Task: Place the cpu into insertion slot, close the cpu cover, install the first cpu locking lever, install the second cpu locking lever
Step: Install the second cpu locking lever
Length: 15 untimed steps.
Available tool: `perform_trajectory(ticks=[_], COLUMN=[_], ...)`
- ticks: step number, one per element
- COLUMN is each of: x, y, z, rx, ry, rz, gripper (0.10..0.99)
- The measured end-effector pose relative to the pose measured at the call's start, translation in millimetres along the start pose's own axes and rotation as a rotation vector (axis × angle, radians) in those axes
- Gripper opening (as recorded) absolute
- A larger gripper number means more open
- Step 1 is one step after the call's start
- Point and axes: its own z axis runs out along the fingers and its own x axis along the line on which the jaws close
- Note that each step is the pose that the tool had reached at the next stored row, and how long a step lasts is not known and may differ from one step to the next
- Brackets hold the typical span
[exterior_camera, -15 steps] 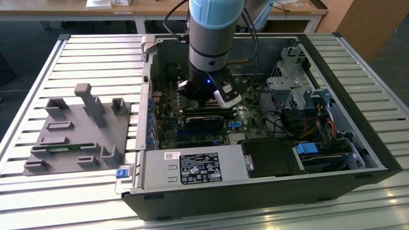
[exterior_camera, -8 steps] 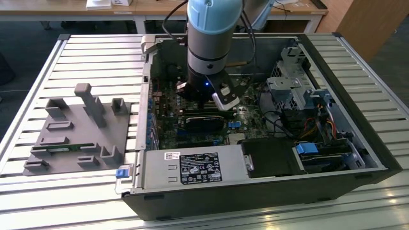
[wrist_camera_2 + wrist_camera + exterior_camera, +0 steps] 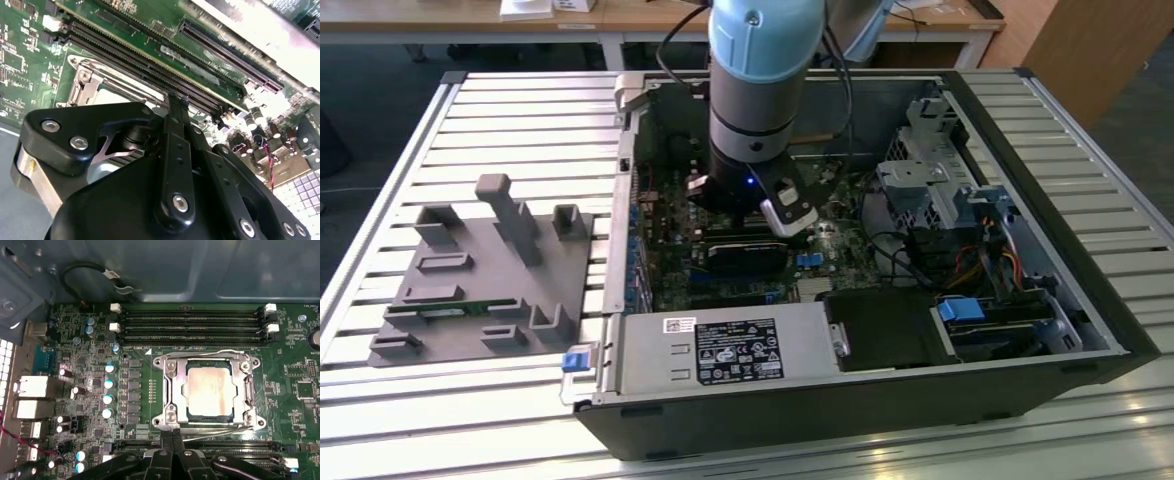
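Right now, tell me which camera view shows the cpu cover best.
The first wrist view: the cpu cover lies face-on, its whole frame around the cpu. The second wrist view shows a corner past the gripper. In the exterior view the arm blocks it.

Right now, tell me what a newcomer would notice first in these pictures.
First, the blue and grey arm reaching straight down into the open computer case on the slatted table. Next, in the first wrist view, the cpu sitting in the insertion slot with the cpu cover framing it, on the green board. The hand hovers at the socket's edge, beside a wire lever.
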Motion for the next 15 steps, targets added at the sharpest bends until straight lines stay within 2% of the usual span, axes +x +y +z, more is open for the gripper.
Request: perform_trajectory(ticks=[8, 13, 15], x=[1.7, 3.8, 4.3], y=[-3.5, -4.6, -4.9], z=[3.2, 7.8, 9.1], rx=[-0.006, -0.019, -0.029], ry=[0.0001, 0.0004, 0.0007], rz=[0.0, 0.0, 0.0], gripper=[0.106, 0.106, 0.106])
